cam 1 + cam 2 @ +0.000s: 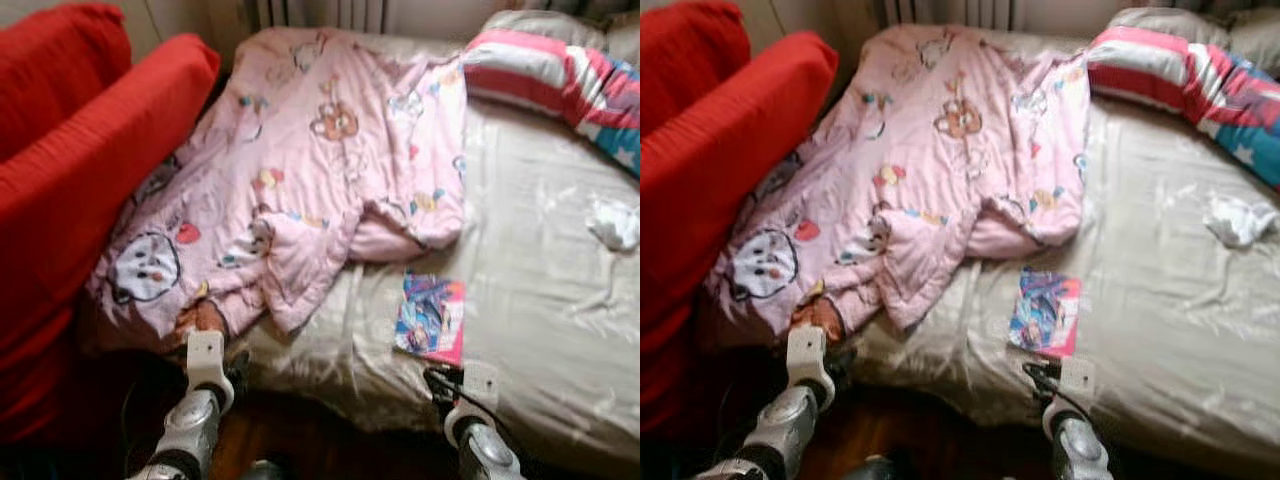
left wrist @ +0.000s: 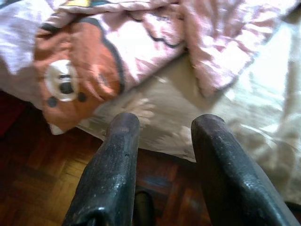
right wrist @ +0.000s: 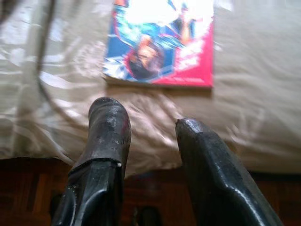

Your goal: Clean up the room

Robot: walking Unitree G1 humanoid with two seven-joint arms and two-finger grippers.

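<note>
A crumpled pink quilt (image 1: 320,160) with cartoon prints lies over the left half of the bed, and one corner hangs off the front edge. A colourful book (image 1: 430,315) with a pink border lies flat on the beige sheet (image 1: 530,300) near the front edge. A small white crumpled cloth (image 1: 615,222) rests at the right. My left gripper (image 2: 164,125) is open and empty, low in front of the bed edge below the quilt's hanging corner (image 2: 75,80). My right gripper (image 3: 148,113) is open and empty, just short of the book (image 3: 162,44), at the mattress edge.
A red sofa (image 1: 80,170) stands close along the bed's left side. A pink, white and blue striped pillow (image 1: 560,75) lies at the back right. Dark wooden floor (image 2: 33,183) runs under the bed's front edge.
</note>
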